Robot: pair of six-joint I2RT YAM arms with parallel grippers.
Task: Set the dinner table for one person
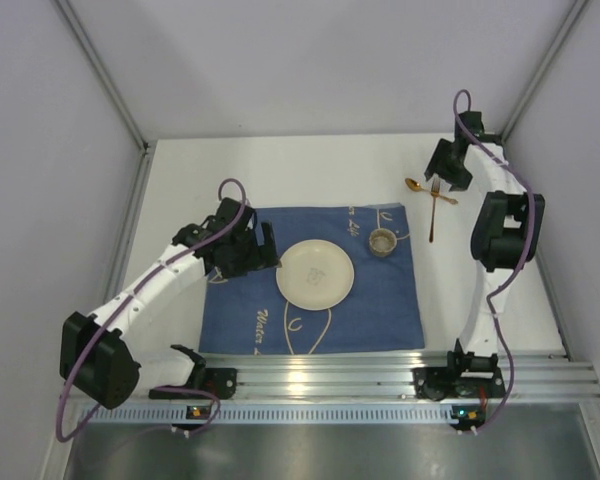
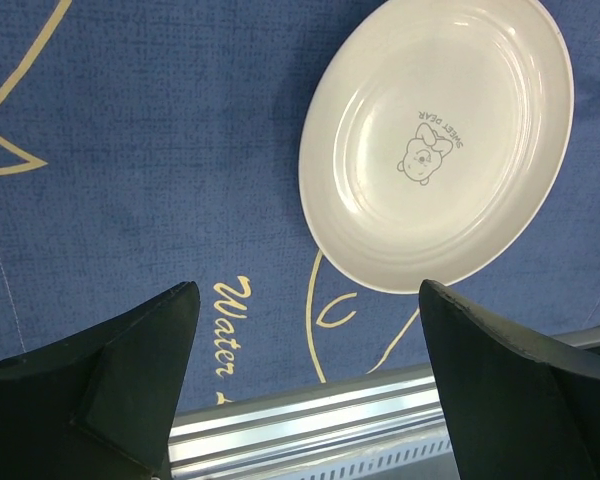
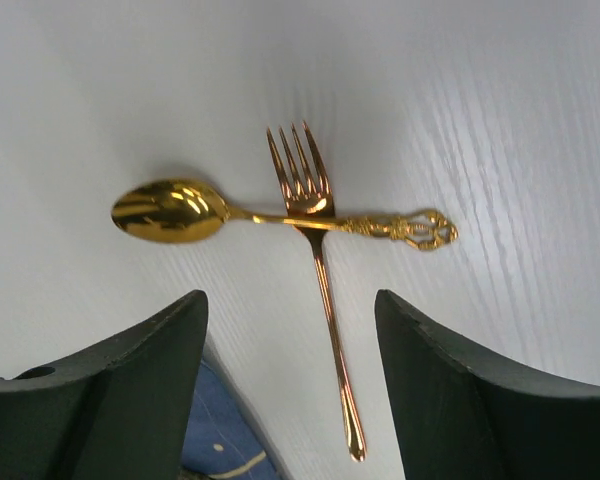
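Note:
The white dinner table (image 1: 310, 165) carries a blue cloth with cream outlines (image 1: 310, 310). A cream plate (image 1: 315, 273) with a small bear print sits on the cloth's middle and shows in the left wrist view (image 2: 438, 140). A small beige cup (image 1: 382, 241) stands on the cloth right of the plate. A gold spoon (image 1: 426, 190) lies across a copper fork (image 1: 433, 212) on bare table right of the cloth; spoon (image 3: 170, 211) and fork (image 3: 320, 270) show in the right wrist view. My left gripper (image 1: 260, 245) is open and empty, left of the plate. My right gripper (image 1: 448, 168) is open and empty above the cutlery.
A ribbed aluminium rail (image 1: 380, 375) runs along the table's near edge, with both arm bases on it, and shows in the left wrist view (image 2: 310, 425). Grey walls with slanted frame posts enclose the table on the left, right and far sides.

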